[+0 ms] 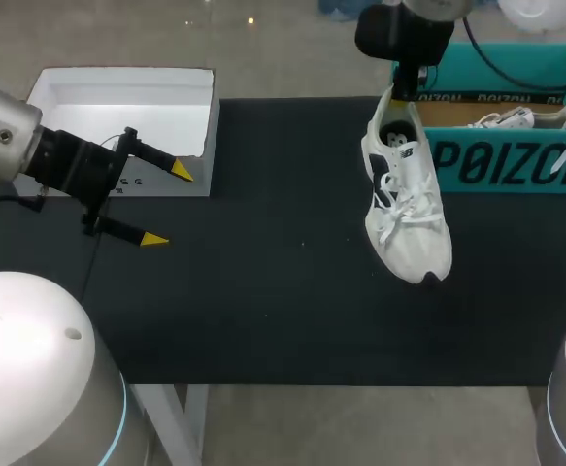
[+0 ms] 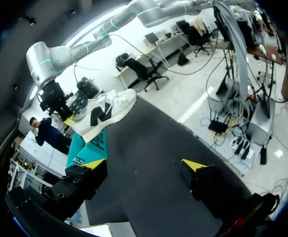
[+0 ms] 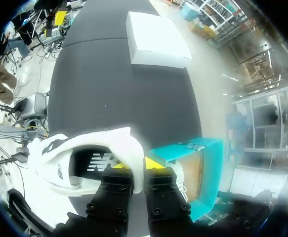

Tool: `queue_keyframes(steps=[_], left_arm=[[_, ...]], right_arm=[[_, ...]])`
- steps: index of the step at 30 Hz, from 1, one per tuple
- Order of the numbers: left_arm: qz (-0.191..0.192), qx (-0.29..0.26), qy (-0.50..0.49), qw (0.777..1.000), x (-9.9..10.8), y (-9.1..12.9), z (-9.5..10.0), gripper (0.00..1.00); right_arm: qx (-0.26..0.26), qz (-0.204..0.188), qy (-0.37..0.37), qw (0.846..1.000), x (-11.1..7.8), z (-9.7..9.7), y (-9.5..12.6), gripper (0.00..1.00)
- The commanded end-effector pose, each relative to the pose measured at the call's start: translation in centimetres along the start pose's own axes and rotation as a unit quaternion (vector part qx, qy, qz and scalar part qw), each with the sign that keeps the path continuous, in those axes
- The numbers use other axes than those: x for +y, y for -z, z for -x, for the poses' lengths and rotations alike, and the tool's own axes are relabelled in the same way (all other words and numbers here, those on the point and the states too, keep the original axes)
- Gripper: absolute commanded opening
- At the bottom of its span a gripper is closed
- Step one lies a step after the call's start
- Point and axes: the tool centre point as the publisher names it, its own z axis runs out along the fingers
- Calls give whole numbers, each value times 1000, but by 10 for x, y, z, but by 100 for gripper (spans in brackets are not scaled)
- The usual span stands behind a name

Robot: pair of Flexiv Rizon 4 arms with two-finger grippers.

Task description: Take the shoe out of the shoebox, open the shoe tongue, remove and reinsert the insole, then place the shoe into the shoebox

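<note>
Head view, upper right: the right claw (image 1: 399,99) pinches the white shoe (image 1: 409,209) by its heel collar. The shoe hangs toe-down above the black counter (image 1: 263,311), just beside the teal shoebox (image 1: 516,165). Over at left, the left claw (image 1: 168,206) is spread wide near a white box (image 1: 117,97).
</note>
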Motion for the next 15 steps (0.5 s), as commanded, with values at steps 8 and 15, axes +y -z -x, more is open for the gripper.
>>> queue_keyframes(steps=[8,15], left_arm=[[1,2,0,1000,-1,0,0,100],[1,2,0,1000,-1,0,0,100]], right_arm=[[1,-3,-12,1000,-4,8,3,0],[1,-17,-142,990,-34,47,15,0]])
